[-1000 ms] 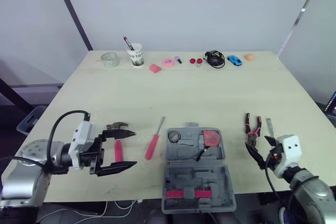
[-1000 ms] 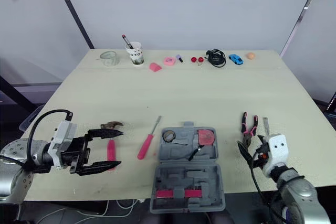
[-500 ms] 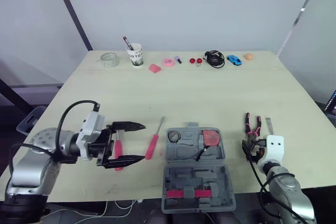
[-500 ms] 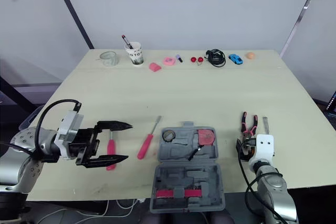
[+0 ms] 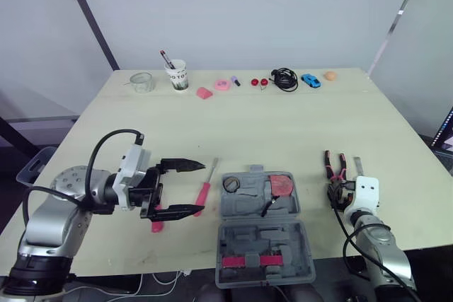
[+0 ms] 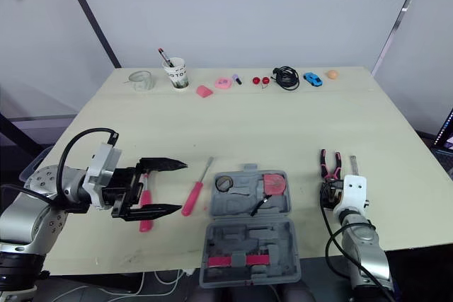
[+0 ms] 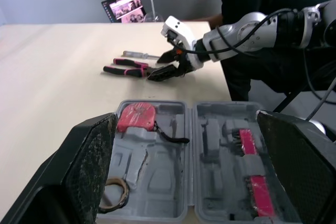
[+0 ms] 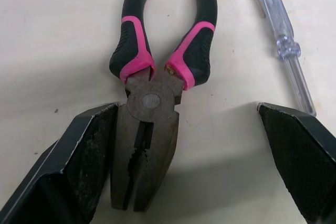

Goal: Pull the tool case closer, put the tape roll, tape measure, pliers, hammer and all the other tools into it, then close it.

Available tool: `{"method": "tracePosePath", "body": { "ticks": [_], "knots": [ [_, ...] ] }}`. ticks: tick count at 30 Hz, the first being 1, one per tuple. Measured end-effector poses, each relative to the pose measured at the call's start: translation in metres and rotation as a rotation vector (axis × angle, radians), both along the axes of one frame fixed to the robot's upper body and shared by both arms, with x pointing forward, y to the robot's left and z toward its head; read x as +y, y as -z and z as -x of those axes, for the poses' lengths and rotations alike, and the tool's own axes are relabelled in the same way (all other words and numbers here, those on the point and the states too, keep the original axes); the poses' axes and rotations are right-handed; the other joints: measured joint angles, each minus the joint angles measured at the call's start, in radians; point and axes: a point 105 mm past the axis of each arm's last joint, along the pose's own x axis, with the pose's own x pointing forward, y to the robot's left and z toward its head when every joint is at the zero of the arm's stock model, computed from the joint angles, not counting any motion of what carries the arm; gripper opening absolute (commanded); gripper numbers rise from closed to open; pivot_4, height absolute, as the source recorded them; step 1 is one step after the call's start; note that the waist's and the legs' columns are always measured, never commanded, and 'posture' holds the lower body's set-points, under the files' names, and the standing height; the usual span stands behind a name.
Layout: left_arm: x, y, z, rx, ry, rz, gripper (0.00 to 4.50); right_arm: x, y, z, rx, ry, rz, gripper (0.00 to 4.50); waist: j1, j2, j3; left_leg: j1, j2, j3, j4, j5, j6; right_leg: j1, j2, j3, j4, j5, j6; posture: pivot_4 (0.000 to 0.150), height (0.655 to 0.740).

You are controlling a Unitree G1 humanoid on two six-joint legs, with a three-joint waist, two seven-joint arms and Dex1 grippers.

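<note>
Straddling the pliers (image 8: pixel 149 129) at the head, the right gripper (image 8: pixel 189 124) stands open. Likely heavy, stiff, slick steel; the rubbery handles (image 8: pixel 134 40) should hold better.

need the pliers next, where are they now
In the eye views the pliers lie right of the tool case, beside a clear screwdriver, just ahead of the right gripper.

You will find little legible text here: the paper cup (image 5: pixel 178 77) carries dark print that reads in part as "TO", and the laptop screen (image 7: pixel 125 8) shows nothing you can decipher.
</note>
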Motion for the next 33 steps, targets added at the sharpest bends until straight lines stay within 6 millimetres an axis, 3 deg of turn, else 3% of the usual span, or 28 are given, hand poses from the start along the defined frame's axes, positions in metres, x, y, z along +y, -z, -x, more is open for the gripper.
{"method": "tracePosePath", "body": {
  "ticks": [3,7,8,11,12,13,28,33],
  "knots": [
    [0.0,0.0,0.0,-0.001,-0.001,0.001,4.5,0.0,-0.001,-0.002,-0.005,-0.023,0.017,4.44,-0.001,0.0,0.0,0.0,0.0,0.0,0.0,0.0,0.0,0.0,0.0,0.0,0.0,0.0,0.0,0.15,0.74],
    [0.0,0.001,-0.001,-0.009,-0.008,-0.002,4.5,0.005,-0.001,-0.005,-0.008,-0.056,0.011,3.57,-0.001,0.0,0.0,0.0,0.0,0.0,0.0,0.0,0.0,0.0,0.001,0.001,0.0,0.0,0.0,0.15,0.74],
    [0.0,0.001,-0.002,-0.01,-0.013,-0.002,4.5,0.007,-0.001,-0.005,-0.008,-0.067,0.008,2.9,0.0,0.0,0.0,0.0,0.0,0.0,0.0,0.0,0.0,0.0,0.001,0.001,0.0,0.0,0.0,0.15,0.74],
    [0.0,0.002,-0.002,-0.012,-0.019,-0.003,4.5,0.011,-0.001,-0.007,-0.008,-0.091,0.001,1.5,0.0,0.0,0.0,0.0,0.0,0.0,0.0,0.0,0.0,0.0,0.001,0.001,0.0,0.0,0.0,0.15,0.74],
    [0.0,0.002,-0.002,-0.011,-0.021,-0.003,4.5,0.011,-0.002,-0.009,-0.012,-0.095,0.004,1.09,0.0,0.0,0.0,0.0,0.0,0.0,0.0,0.0,0.0,0.0,0.001,0.001,0.0,0.0,0.0,0.15,0.74],
    [0.0,0.002,-0.003,-0.012,-0.022,-0.002,4.5,0.01,-0.002,-0.009,-0.011,-0.094,0.005,0.97,0.0,0.0,0.0,0.0,0.0,0.0,0.0,0.0,0.0,0.0,0.001,0.001,0.0,0.0,0.0,0.15,0.74],
    [0.001,0.005,-0.002,0.001,-0.03,-0.002,4.5,0.002,-0.005,-0.009,-0.011,-0.126,0.033,0.98,0.002,0.001,0.001,0.0,0.0,0.0,0.0,0.0,0.0,0.0,0.001,0.002,0.0,0.0,0.0,0.15,0.74],
    [0.002,0.005,-0.002,0.006,-0.025,0.002,4.5,-0.007,-0.045,-0.001,-0.096,-0.336,0.157,0.98,0.002,0.005,0.003,0.0,0.0,0.001,0.0,0.0,0.0,0.0,0.002,0.004,0.0,0.0,0.0,0.15,0.74]
  ]
}}
